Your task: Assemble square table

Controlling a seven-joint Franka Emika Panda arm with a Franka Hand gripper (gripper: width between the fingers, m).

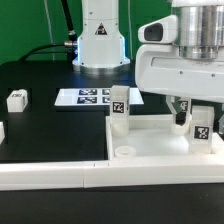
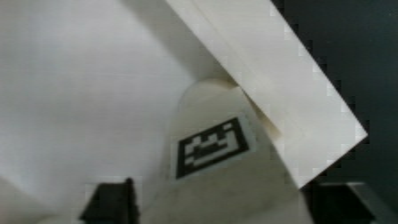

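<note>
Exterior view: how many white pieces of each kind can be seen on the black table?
square tabletop: 1
legs: 4
marker board: 1
border rail: 1
cut-off white piece at the view's left edge, kind unclear: 1
Total: 8

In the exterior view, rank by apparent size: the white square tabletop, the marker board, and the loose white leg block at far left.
1. White plastic square tabletop, though it lies nearest the camera.
2. Flat white marker board.
3. Small tagged white leg block.

One square tabletop (image 1: 150,150), four visible legs (image 1: 119,108) (image 1: 201,126) (image 1: 17,99), one marker board (image 1: 88,96)
</note>
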